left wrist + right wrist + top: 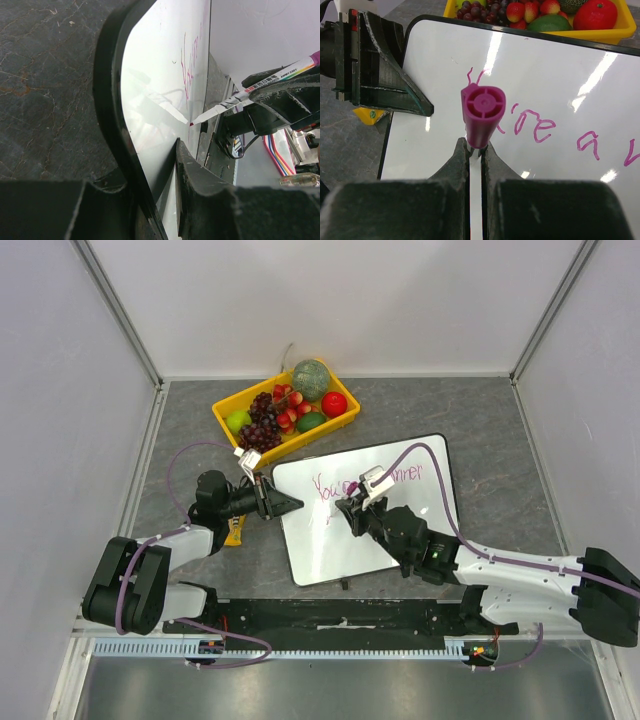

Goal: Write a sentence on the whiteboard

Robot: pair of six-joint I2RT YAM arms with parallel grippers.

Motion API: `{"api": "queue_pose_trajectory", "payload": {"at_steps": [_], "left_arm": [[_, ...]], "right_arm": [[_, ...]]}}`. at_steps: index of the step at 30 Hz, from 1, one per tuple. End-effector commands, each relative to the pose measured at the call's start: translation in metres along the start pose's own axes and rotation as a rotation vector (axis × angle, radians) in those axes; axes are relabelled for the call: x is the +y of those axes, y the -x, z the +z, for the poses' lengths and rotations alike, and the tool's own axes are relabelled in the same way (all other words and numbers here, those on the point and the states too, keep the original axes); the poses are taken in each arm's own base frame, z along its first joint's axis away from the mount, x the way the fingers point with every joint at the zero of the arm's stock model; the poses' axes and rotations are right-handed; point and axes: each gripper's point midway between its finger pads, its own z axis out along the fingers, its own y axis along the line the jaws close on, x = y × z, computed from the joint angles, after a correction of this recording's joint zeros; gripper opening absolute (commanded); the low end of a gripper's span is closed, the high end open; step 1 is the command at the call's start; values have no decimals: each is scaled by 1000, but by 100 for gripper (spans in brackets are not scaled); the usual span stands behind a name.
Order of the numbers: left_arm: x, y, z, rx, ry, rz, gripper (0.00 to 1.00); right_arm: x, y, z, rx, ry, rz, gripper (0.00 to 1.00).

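Right gripper (475,150) clenched on purple marker (481,112), which sits slanted between the fingers, butt end facing wrist camera. Tip points at a slant onto whiteboard (320,545). In left wrist view tip meets own reflection, so likely touching. Board's long axis runs left-right of gripper. Purple written line (535,127) lies just beyond pen, trailing right. Left gripper (287,504) pinches board's left edge. Right arm nearer writing zone. Next stroke probably falls on bare white, gripper's near side.
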Motion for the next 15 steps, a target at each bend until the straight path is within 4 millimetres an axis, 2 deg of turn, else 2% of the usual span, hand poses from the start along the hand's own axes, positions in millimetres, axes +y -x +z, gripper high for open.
{"api": "queue_pose_trajectory", "payload": {"at_steps": [1,8,15], "left_arm": [[18,-19,2,51,47,114,2],[17,-19,2,50,45,117,2],[18,-19,2,50,46,116,2]], "right_arm": [[-7,-4,-5,21,-24,-16,0],[-9,-20,-9,56,-11,-8,0],[-10,-24,-14,59,-3,-4,0]]}}
